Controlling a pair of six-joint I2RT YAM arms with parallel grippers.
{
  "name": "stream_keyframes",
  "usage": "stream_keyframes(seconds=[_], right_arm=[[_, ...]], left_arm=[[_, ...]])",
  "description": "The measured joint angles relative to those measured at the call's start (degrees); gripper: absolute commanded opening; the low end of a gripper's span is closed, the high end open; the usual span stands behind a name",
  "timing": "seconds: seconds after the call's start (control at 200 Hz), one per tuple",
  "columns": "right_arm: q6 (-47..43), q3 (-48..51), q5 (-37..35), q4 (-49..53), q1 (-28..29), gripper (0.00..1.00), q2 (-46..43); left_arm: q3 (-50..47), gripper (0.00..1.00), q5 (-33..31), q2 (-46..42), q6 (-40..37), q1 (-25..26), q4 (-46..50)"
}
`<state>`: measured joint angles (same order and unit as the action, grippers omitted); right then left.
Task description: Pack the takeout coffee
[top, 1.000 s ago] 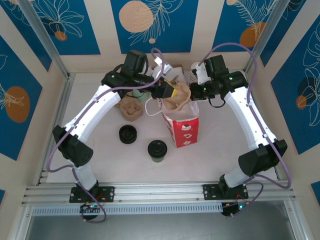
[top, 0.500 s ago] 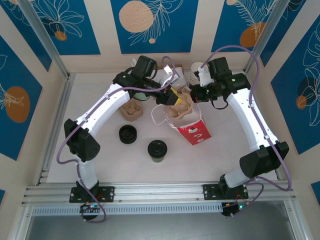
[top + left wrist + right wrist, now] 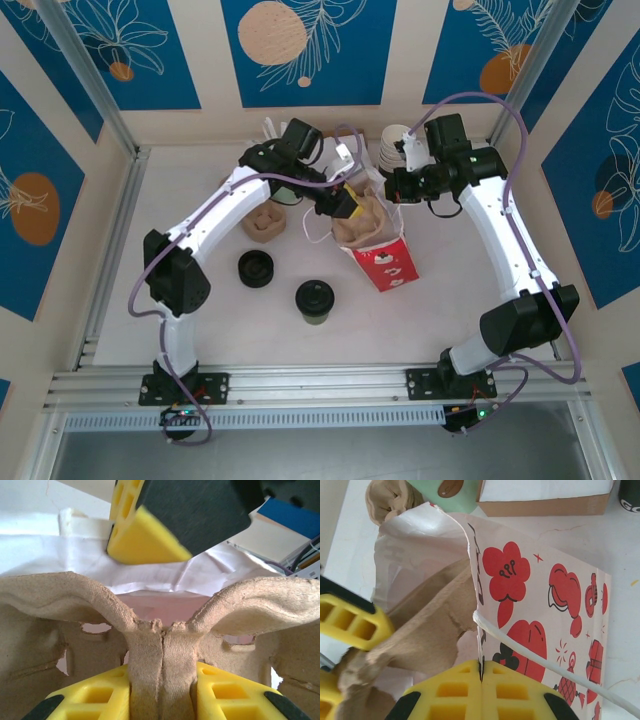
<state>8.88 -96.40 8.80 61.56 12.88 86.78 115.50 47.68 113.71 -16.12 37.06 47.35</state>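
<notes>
Enclosure with blue leaf-pattern wall panels; white tabletop [image 3: 210, 320], both arms reaching to its far middle.

Left jaws: pinching the central ridge of a moulded pulp cup carrier [image 3: 162, 645], which hangs in the mouth of the bag. Right jaws: pressed together on the rim of the red-printed paper bag [image 3: 535, 595], holding the mouth apart. The bag leans, base kicked toward the right arm's side.

Outward: a second pulp carrier [image 3: 262, 222] lies just left of the bag. Nearer the bases stand a low stack of loose black lids [image 3: 255, 268] and, just right of it, the takeout coffee [image 3: 314, 300], upright, lidded, well apart from both jaws and outside the bag. A stack of white cups [image 3: 392, 152] stands at the back.

Judgement: the carrier is being loaded; the coffee itself is not yet packed. The next move calls for seating the carrier flat on the bag's floor before letting go, with the rim kept held.

Change: a second earlier the bag stood nearly upright; since then it has tipped and its base has slid rightward, while the left arm has pushed further over it. Coffee and lids are unmoved.
</notes>
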Motion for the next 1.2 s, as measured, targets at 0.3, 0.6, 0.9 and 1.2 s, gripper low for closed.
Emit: stream_keyframes(seconds=[0.3, 0.6, 0.9, 1.2], right_arm=[[-0.1, 1.4, 6.0, -0.9, -0.7, 0.0, -0.1], [0.0, 1.7, 7.6, -0.9, -0.9, 0.0, -0.1], [0.2, 2.7, 8.9, -2.1, -1.0, 0.0, -0.1], [5.7, 3.6, 12.1, -3.5, -3.6, 0.0, -0.1]], left_arm=[[0.6, 0.28, -1.3, 2.6, -1.0, 0.2, 0.2], [2.4, 0.27, -4.2, 5.6, -1.2, 1.9, 0.2], [2.5, 0.26, -8.6, 7.0, -1.1, 2.6, -0.6], [-2.8, 0.25, -12.4, 5.7, 2.1, 3.4, -7.8]])
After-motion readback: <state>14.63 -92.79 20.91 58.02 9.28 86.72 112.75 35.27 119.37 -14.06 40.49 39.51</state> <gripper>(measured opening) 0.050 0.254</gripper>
